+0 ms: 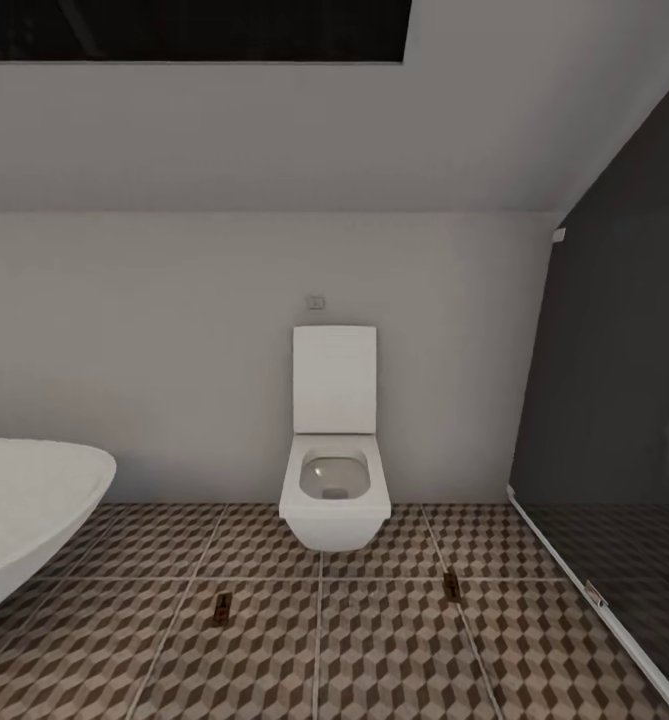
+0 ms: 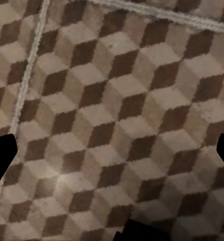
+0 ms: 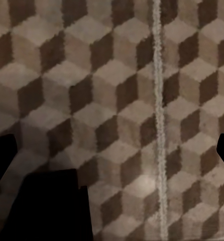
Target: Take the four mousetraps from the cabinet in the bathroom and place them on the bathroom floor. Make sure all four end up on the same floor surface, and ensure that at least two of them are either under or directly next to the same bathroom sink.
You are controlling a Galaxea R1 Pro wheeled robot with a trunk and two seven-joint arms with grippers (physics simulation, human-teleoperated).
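Two mousetraps lie on the bathroom floor in the head view: one left of the wall-hung toilet, near the white bathtub, the other to its right, toward the dark glass shower screen. Both wrist views look down at bare cube-pattern tiles, with dark finger tips at opposite picture edges, so each tool reads as spread and holding nothing. Judging from this, the robot is between fetches; it would do well to turn toward the cabinet, and set later traps beside the sink, since neither is near here
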